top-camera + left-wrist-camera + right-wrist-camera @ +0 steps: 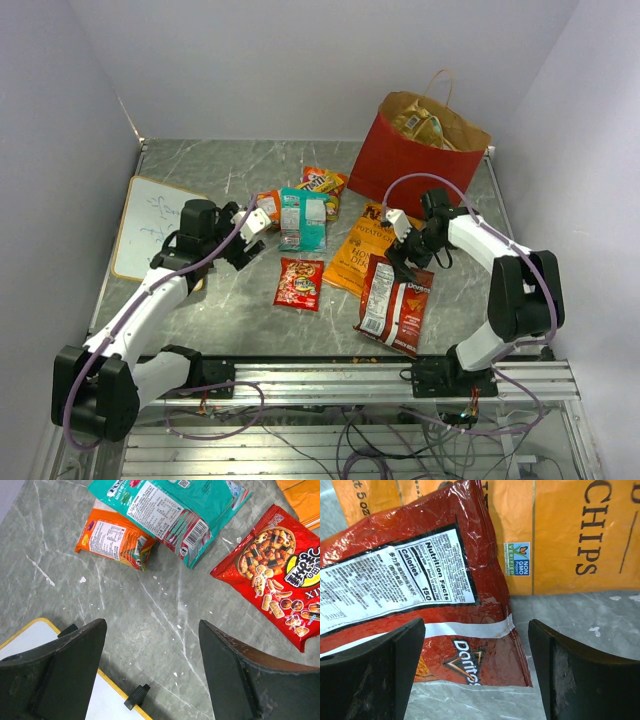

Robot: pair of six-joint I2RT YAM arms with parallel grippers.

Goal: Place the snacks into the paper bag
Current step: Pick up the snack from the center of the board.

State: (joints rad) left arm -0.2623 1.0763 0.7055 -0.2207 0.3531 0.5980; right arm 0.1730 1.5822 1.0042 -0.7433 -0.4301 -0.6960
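paper bag [400,165]: red outside, brown inside, upper right | Doritos bag [393,305]: dark red, white panel with black print, lower right | chip bag [360,250]: orange, dark lettering | teal pack [302,220]: teal, white label, centre | small packet [299,283]: red, speckled | table [230,300]: grey, white-veined marbling | board [150,225]: white, yellowish edge, left

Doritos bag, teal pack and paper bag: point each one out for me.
Doritos bag [393,308], top view, middle of its label side.
teal pack [303,222], top view, its centre.
paper bag [400,162], top view, red front wall.
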